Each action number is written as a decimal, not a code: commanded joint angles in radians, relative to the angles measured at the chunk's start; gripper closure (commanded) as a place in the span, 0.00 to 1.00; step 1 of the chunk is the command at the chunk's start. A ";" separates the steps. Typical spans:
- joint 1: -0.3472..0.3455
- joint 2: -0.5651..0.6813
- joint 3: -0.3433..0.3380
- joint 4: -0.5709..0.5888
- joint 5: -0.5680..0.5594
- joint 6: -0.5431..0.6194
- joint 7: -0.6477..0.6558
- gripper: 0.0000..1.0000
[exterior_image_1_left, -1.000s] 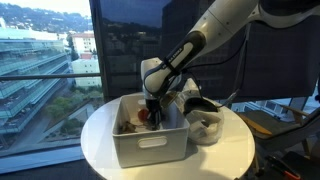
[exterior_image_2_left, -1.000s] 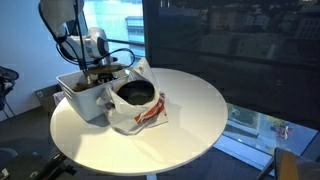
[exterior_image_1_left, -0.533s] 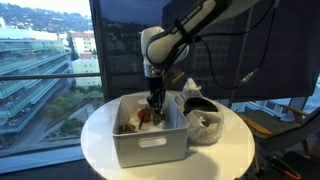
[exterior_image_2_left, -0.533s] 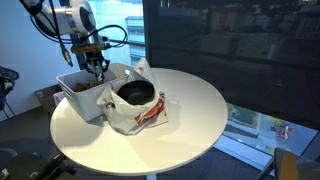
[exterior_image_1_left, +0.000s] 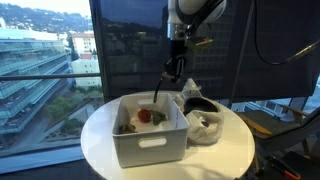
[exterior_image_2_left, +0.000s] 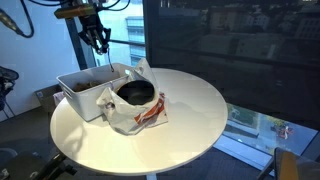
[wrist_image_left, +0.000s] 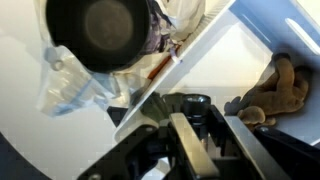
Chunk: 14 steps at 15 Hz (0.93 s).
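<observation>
My gripper (exterior_image_1_left: 175, 68) hangs high above the white bin (exterior_image_1_left: 150, 148), which also shows in the other exterior view (exterior_image_2_left: 85, 100). In the wrist view its fingers (wrist_image_left: 203, 118) are shut on a slim black object (wrist_image_left: 188, 103) whose round end faces the camera. A thin dark part of that object (exterior_image_1_left: 162, 88) dangles below the gripper toward the bin. In the bin lie a red round thing (exterior_image_1_left: 143, 115) and a brown plush toy (wrist_image_left: 275, 90). Seen from the far side, the gripper (exterior_image_2_left: 99, 42) is well clear of the bin rim.
A crumpled white plastic bag (exterior_image_2_left: 140, 112) with a black bowl (exterior_image_2_left: 135, 93) in it sits against the bin on the round white table (exterior_image_2_left: 190, 120). Large windows stand behind the table (exterior_image_1_left: 100, 135). The bag (wrist_image_left: 75, 85) lies at the wrist view's left.
The arm has risen straight up out of the bin, from down among its contents to high above it, taking the black object along. The jaws have kept their width.
</observation>
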 joint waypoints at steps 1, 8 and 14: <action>-0.056 -0.153 -0.036 -0.123 0.052 0.013 0.015 0.93; -0.156 -0.032 -0.128 -0.155 0.109 -0.061 -0.023 0.93; -0.194 0.237 -0.151 -0.079 0.139 0.007 -0.073 0.92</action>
